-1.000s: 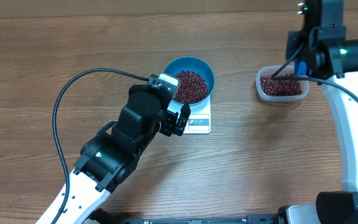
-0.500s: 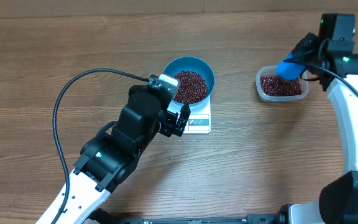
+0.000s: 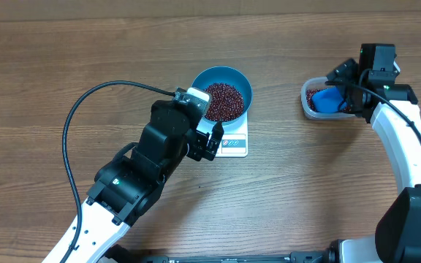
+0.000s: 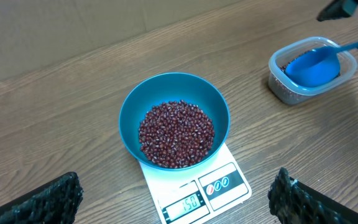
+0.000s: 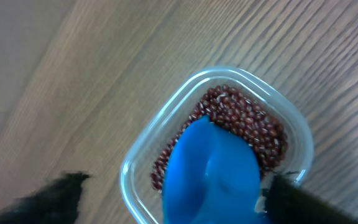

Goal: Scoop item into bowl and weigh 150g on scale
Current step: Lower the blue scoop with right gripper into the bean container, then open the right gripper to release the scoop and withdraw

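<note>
As it sat on scale (image 4: 229, 186), bowl (image 4: 132, 118): held beans (image 4: 176, 134)
Tub (image 5: 138, 165): held beans, scoop (image 5: 210, 168)
Left gripper (image 4: 173, 202), right gripper (image 5: 179, 196): gaped empty

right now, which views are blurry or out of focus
Overhead: sharp and evenly lit. Left wrist: bowl and scale crisp, the gripper's fingers fairly sharp at the bottom corners. Right wrist: blue scoop soft, beans in the container clearer.
</note>
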